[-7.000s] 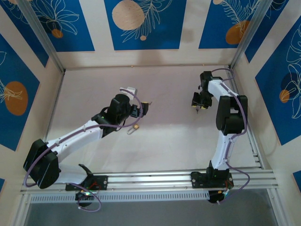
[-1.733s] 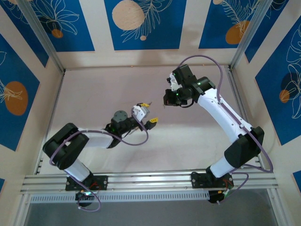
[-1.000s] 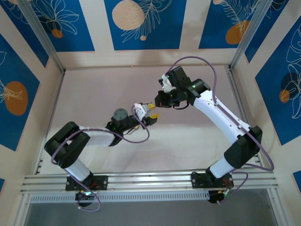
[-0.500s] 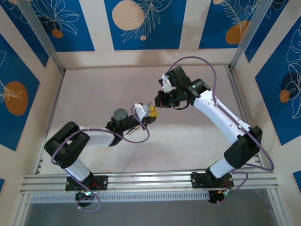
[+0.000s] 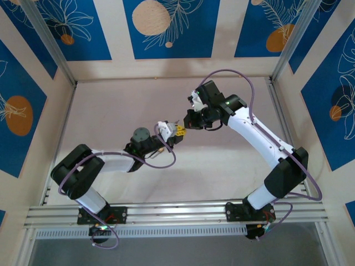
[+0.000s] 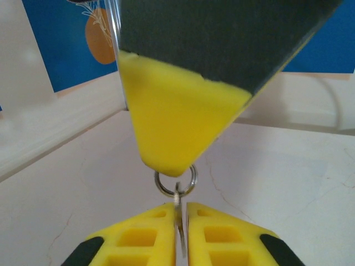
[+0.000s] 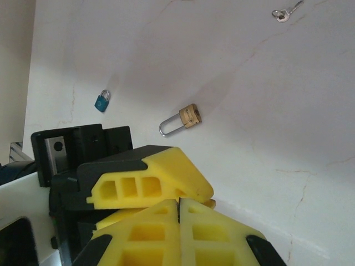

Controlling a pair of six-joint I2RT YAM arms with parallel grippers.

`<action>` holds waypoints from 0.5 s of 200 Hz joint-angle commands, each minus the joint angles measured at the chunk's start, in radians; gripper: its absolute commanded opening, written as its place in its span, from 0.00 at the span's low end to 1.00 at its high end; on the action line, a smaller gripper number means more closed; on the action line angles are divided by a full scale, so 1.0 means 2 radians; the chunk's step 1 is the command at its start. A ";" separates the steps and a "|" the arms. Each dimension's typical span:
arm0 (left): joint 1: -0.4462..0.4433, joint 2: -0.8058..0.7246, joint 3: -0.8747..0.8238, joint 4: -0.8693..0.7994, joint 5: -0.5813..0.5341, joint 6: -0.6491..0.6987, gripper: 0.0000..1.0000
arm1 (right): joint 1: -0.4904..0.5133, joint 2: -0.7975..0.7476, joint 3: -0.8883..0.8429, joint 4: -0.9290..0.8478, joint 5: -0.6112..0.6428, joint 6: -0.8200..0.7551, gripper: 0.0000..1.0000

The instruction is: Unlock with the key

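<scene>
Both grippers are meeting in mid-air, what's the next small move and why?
Probably the right gripper should ease open. The left gripper is closing on a thin silvery piece with a ring, likely the key, and the ring sits at the right fingertip. Releasing would leave it with the left arm, for the brass padlock lying on the table.

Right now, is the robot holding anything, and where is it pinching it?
The left jaws are closing on a thin metal piece, probably the key, just under its small ring. The ring's top sits at the tip of the right jaws.
</scene>
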 commanded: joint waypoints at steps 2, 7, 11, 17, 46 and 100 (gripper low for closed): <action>-0.001 -0.012 0.006 0.010 0.012 -0.003 0.06 | -0.004 -0.013 -0.006 -0.001 -0.007 0.000 0.02; -0.002 -0.012 0.005 0.010 0.011 -0.003 0.04 | -0.004 -0.014 -0.007 -0.002 -0.004 0.002 0.02; -0.002 -0.013 0.004 0.011 0.010 -0.004 0.03 | -0.004 -0.015 -0.007 -0.002 -0.002 0.003 0.01; -0.002 -0.013 0.002 0.013 0.009 -0.004 0.02 | -0.004 -0.016 -0.008 -0.002 0.000 0.004 0.01; -0.002 -0.018 -0.004 0.013 0.006 -0.003 0.00 | -0.007 -0.025 -0.014 0.004 0.012 0.009 0.00; -0.003 -0.020 -0.005 0.004 0.012 -0.005 0.06 | -0.007 -0.031 -0.018 0.013 0.001 0.016 0.00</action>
